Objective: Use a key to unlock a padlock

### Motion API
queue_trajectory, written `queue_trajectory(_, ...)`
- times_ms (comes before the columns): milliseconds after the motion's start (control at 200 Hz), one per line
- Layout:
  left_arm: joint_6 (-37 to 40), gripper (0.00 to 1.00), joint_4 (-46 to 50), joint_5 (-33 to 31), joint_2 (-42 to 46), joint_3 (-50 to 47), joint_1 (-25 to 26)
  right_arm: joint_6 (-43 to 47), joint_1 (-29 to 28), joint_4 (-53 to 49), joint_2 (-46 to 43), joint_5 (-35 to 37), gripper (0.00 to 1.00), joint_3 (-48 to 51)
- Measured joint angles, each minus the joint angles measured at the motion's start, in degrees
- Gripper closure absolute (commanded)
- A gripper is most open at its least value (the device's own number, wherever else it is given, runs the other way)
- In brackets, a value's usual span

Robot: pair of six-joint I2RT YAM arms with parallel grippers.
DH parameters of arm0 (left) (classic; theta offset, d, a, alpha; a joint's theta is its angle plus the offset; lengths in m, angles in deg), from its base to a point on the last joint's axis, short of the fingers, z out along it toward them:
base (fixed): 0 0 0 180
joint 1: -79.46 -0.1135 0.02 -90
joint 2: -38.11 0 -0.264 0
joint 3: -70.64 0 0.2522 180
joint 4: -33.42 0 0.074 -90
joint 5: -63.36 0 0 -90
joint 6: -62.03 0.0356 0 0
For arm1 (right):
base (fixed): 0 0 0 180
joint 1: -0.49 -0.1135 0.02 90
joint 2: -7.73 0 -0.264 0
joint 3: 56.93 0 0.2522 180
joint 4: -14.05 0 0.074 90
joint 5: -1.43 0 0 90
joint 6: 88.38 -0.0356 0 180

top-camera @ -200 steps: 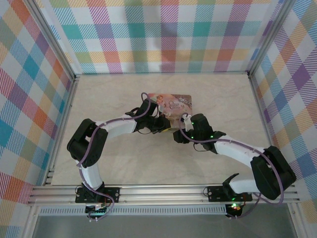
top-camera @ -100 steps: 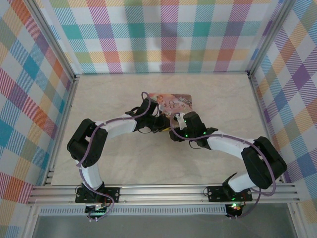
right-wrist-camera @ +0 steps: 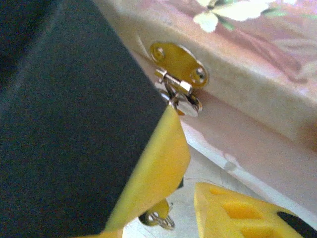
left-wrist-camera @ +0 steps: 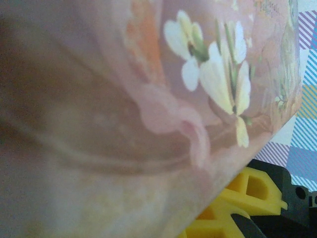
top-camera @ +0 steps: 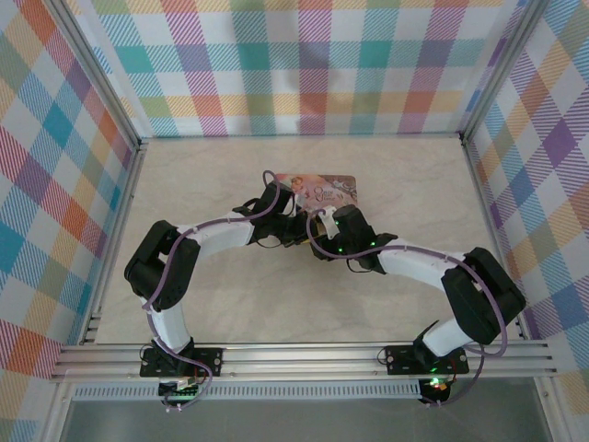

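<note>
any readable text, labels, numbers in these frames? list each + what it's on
None can be read.
Script lettering on the pink tin lid, top view: too small to read.
Faint lettering at the top right of the same lid, left wrist view: blurred, unreadable.
Gold hasp plate on the tin's side, right wrist view: no marking visible.

The overhead camera looks down from the near side; both wrist cameras sit close against the flowered tin [left-wrist-camera: 148,99].
</note>
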Motion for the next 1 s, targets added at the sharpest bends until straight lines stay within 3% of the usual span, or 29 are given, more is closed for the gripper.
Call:
queue_trajectory(450, 0.00, 0.98, 0.00, 0.59, 0.00, 0.02, 0.00, 1.22, -0.46, -1.27, 1.16, 0.50, 0.60, -1.03)
queue_trajectory(540, 0.00, 0.98, 0.00, 0.70, 0.00, 0.11, 0.00, 1.38, -0.63, -1.27, 1.33, 0.50, 0.69, -1.03)
queue_trajectory(715, 0.09, 0.98, 0.57, 0.31, -0.02, 0.44, -0.02, 2.08, -0.70, -1.38, 2.03, 0.72, 0.99, -1.25)
queue_trajectory(960, 0.07, 0.96, 1.31, 0.09, -0.02, 0.44, -0.02, 2.71, -0.79, -1.84, 2.08, 0.68, 1.00, -1.33)
queue_trajectory(1000, 0.09, 0.96, 1.31, 0.09, -0.02, 0.44, -0.02, 2.71, -0.79, -1.86, 2.08, 0.66, 0.95, -1.33)
